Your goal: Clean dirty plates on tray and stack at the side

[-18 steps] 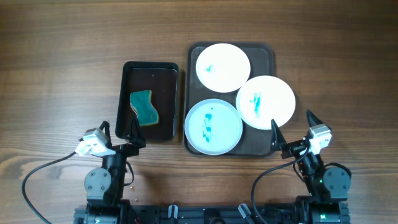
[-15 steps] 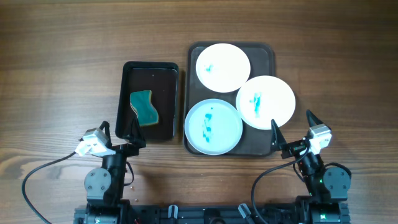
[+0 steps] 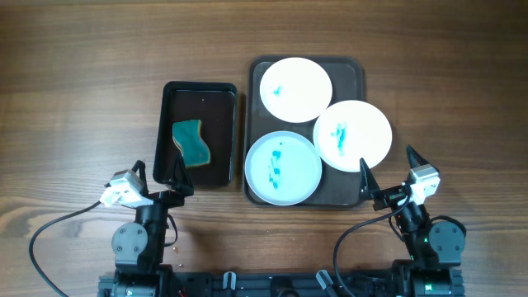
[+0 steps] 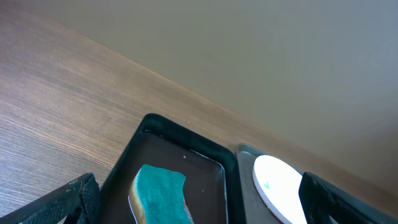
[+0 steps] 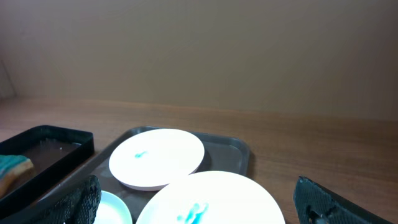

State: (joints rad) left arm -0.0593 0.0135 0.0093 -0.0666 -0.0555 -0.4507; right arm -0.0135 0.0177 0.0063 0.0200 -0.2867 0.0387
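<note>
Seeing nothing has moved, we hold the left gripper (image 3: 158, 172) and right gripper (image 3: 385, 157) wide open, empty, near the tray (image 3: 351, 70), where the plates (image 3: 283, 167) lie smeared, cleaning not begun.

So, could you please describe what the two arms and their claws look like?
The left arm and right arm are black with round joint housings. Each wrist carries a small white camera block. The left claw and right claw have black, tapered, pointed fingers. A black cable loops from each base.
</note>
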